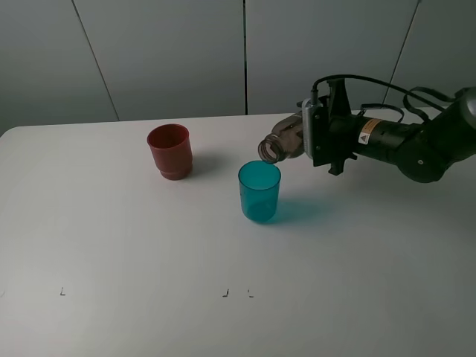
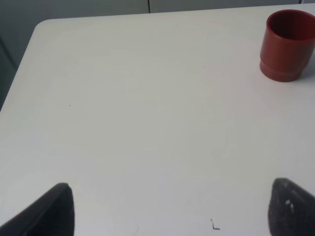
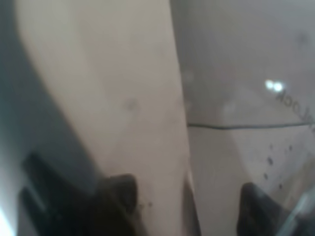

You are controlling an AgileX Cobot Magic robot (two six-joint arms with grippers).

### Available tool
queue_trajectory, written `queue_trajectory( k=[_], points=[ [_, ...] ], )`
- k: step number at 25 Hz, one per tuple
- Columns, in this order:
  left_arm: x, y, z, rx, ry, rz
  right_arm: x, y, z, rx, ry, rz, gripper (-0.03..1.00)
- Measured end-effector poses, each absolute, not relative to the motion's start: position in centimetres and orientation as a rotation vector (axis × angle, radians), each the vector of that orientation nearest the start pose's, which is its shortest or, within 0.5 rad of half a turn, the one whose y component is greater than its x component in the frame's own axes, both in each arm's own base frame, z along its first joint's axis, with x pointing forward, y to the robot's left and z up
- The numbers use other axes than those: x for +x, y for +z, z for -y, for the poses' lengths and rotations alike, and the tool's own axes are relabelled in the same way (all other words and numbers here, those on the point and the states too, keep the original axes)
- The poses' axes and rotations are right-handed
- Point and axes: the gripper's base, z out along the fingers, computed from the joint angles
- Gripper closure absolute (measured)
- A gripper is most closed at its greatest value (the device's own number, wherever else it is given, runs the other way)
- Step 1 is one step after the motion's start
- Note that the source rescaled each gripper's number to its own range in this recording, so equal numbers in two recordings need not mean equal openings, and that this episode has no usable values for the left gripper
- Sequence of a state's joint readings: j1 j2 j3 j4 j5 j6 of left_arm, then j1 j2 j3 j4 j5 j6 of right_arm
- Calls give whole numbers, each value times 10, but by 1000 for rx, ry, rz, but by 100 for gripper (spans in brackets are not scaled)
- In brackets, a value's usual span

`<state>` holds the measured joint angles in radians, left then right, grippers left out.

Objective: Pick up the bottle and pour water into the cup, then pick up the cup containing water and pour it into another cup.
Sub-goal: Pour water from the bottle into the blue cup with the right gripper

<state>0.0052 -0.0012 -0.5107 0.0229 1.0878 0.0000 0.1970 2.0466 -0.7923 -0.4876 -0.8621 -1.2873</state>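
My right gripper (image 1: 309,137) is shut on the smoky grey-brown bottle (image 1: 281,142) and holds it tipped almost level, its open mouth pointing left just above and behind the rim of the teal-blue cup (image 1: 259,190). The teal cup stands upright at mid-table. The red-brown cup (image 1: 170,151) stands upright to its left and farther back; it also shows in the left wrist view (image 2: 288,45). In the right wrist view the bottle (image 3: 123,98) fills the frame, blurred, between dark fingertips (image 3: 118,196). My left gripper (image 2: 167,209) is open over bare table, out of the exterior view.
The white table (image 1: 111,238) has small dark marks near its front (image 1: 62,291). Its back edge meets a grey panelled wall (image 1: 186,52). The table's left edge and corner show in the left wrist view (image 2: 29,54).
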Motion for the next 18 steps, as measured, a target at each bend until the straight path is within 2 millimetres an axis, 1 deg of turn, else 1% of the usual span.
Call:
queue_trajectory(
  k=[18],
  points=[
    [-7, 278, -2, 0, 35, -2059, 348, 104, -104, -1720, -648, -947, 96]
  ],
)
